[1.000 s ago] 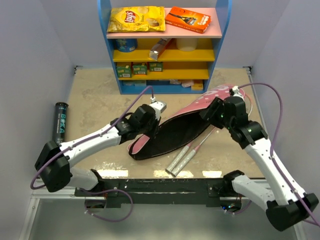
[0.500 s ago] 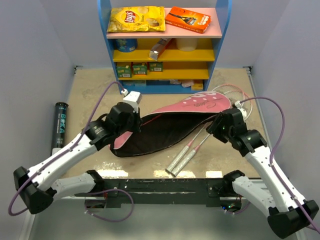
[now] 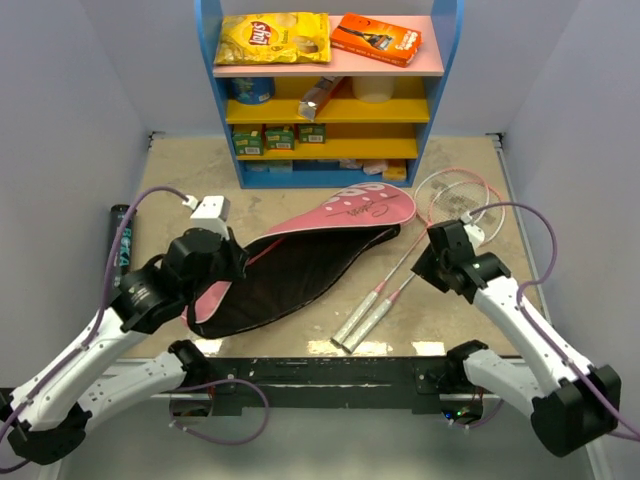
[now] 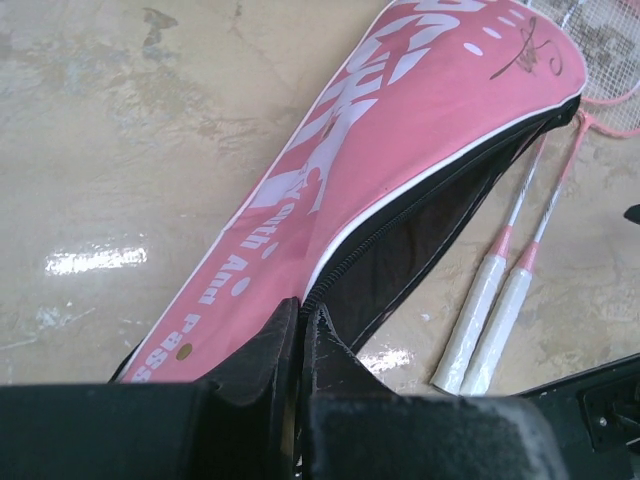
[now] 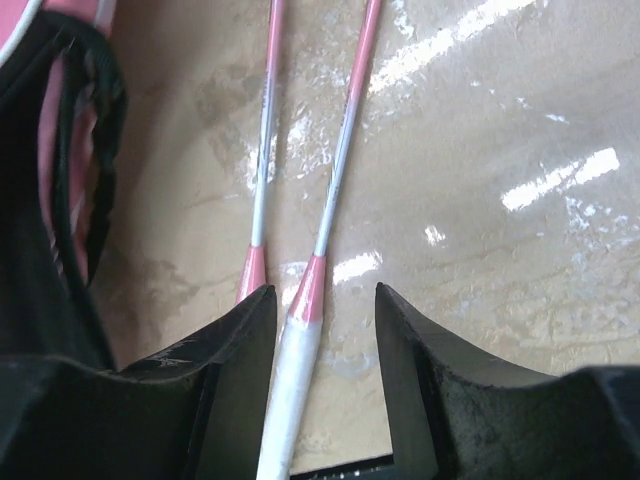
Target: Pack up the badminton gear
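Note:
The pink racket-shaped bag (image 3: 345,213) lies open across the table's middle, its black lining (image 3: 290,275) showing. My left gripper (image 3: 212,268) is shut on the bag's zipped edge near its narrow end, seen close in the left wrist view (image 4: 302,305). Two thin rackets (image 3: 455,195) lie right of the bag, with their white handles (image 3: 362,318) near the front edge. My right gripper (image 3: 430,262) is open just above the shafts. One handle (image 5: 296,370) shows between its fingers. The black tube (image 3: 120,245) lies at the far left. The shuttlecock is out of view.
A blue and yellow shelf unit (image 3: 330,150) stands at the back with a yellow crisp packet (image 3: 272,38) and an orange box (image 3: 376,37) on top. Walls close in both sides. The table's front rail (image 3: 320,368) runs between the arm bases.
My left gripper has dragged the bag to the left, uncovering the racket heads. My right gripper has left the bag's wide end and come down over the racket shafts.

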Robot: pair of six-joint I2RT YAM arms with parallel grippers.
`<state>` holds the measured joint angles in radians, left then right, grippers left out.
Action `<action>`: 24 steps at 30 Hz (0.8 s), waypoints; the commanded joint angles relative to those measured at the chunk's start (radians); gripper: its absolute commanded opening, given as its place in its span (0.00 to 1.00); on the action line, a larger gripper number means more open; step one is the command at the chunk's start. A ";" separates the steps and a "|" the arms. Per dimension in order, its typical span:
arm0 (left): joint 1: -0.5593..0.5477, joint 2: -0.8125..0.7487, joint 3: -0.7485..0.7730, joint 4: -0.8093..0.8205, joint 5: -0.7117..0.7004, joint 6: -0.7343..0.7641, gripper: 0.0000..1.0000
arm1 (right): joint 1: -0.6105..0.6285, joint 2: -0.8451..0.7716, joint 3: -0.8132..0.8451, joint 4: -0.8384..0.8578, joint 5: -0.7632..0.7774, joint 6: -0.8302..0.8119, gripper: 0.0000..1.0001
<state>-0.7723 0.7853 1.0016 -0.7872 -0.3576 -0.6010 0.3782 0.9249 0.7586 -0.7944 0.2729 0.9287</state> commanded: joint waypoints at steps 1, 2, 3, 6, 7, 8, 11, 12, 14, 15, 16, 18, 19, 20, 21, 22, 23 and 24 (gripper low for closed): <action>0.005 -0.064 0.031 -0.056 -0.069 -0.089 0.00 | -0.002 0.126 0.024 0.118 0.060 0.019 0.47; 0.005 -0.070 0.029 -0.061 -0.070 -0.094 0.00 | -0.004 0.152 0.034 0.133 0.063 0.010 0.47; 0.005 -0.075 0.029 -0.066 -0.075 -0.101 0.00 | -0.002 0.207 0.056 0.145 0.078 0.007 0.46; 0.005 -0.078 0.029 -0.073 -0.078 -0.111 0.00 | -0.007 0.300 0.102 0.190 0.144 -0.008 0.45; 0.005 -0.077 0.029 -0.072 -0.076 -0.114 0.00 | -0.013 0.322 0.113 0.211 0.152 -0.013 0.45; 0.005 -0.078 0.031 -0.072 -0.076 -0.117 0.00 | -0.018 0.348 0.131 0.227 0.150 -0.025 0.45; 0.005 -0.077 0.029 -0.072 -0.076 -0.126 0.00 | -0.044 0.423 0.163 0.287 0.150 -0.050 0.44; 0.005 -0.077 0.026 -0.073 -0.073 -0.134 0.00 | -0.054 0.440 0.171 0.302 0.149 -0.056 0.44; 0.005 -0.077 0.023 -0.073 -0.067 -0.138 0.00 | -0.071 0.503 0.192 0.331 0.134 -0.068 0.44; 0.004 -0.077 0.019 -0.073 -0.067 -0.144 0.00 | -0.088 0.526 0.199 0.339 0.127 -0.071 0.44; 0.004 -0.075 0.015 -0.070 -0.069 -0.148 0.00 | -0.096 0.563 0.205 0.349 0.120 -0.074 0.44; 0.005 -0.074 0.009 -0.063 -0.070 -0.149 0.00 | -0.107 0.592 0.212 0.374 0.115 -0.079 0.43; 0.005 -0.070 0.009 -0.061 -0.070 -0.151 0.00 | -0.110 0.613 0.215 0.382 0.120 -0.082 0.43; 0.005 -0.066 0.011 -0.060 -0.070 -0.152 0.00 | -0.114 0.626 0.222 0.388 0.120 -0.083 0.43; 0.005 -0.064 0.011 -0.054 -0.069 -0.152 0.00 | -0.120 0.638 0.225 0.394 0.121 -0.088 0.43; 0.005 -0.060 0.011 -0.050 -0.067 -0.152 0.00 | -0.121 0.652 0.231 0.400 0.124 -0.090 0.43; 0.004 -0.057 0.011 -0.047 -0.064 -0.152 0.00 | -0.124 0.676 0.238 0.402 0.126 -0.094 0.43; 0.005 -0.055 0.012 -0.041 -0.063 -0.151 0.00 | -0.128 0.690 0.242 0.409 0.121 -0.096 0.43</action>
<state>-0.7723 0.7227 1.0016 -0.8989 -0.4015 -0.7235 0.2615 1.5806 0.9409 -0.4404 0.3706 0.8577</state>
